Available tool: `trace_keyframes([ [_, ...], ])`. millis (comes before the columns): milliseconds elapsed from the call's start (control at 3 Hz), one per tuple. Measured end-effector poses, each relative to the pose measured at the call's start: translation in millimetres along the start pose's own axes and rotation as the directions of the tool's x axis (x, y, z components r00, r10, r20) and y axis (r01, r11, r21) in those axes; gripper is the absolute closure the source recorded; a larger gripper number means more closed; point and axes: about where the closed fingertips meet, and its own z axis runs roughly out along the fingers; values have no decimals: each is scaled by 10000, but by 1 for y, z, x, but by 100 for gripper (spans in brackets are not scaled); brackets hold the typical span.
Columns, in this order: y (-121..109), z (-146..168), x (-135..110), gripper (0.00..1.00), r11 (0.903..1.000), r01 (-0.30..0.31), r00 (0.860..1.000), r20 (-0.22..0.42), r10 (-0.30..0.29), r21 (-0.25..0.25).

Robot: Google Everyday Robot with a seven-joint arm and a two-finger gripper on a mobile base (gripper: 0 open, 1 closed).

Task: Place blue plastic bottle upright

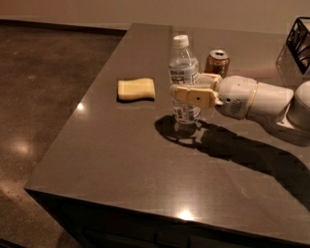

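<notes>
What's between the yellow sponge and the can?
Camera view: the blue plastic bottle, upright, with the gripper closed around its middle.

Premises: probably an office break area or kitchenette; not conclusive. Evidence: dark stone-look tabletop (121,160) on a cabinet base; polished concrete floor (43,97) at 9 o'clock, showing light glints; plain wall (145,9) with dark skirting at 12 o'clock. Drink can (216,62), yellow sponge (136,89) at 11 o'clock, and black wire basket (298,41) at 2 o'clock. Tool (183,89) at centre, clamped on the blue plastic bottle (183,63)
</notes>
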Motion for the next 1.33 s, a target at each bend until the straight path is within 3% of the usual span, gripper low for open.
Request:
trace_keyframes([
  [667,-8,-9,3,100,9970,393,9953,855,-450,668],
  [1000,-9,-10,3,83,9938,656,9924,977,-744,901],
  [1333,-11,-9,7,59,9921,739,9906,1078,-848,1015],
])
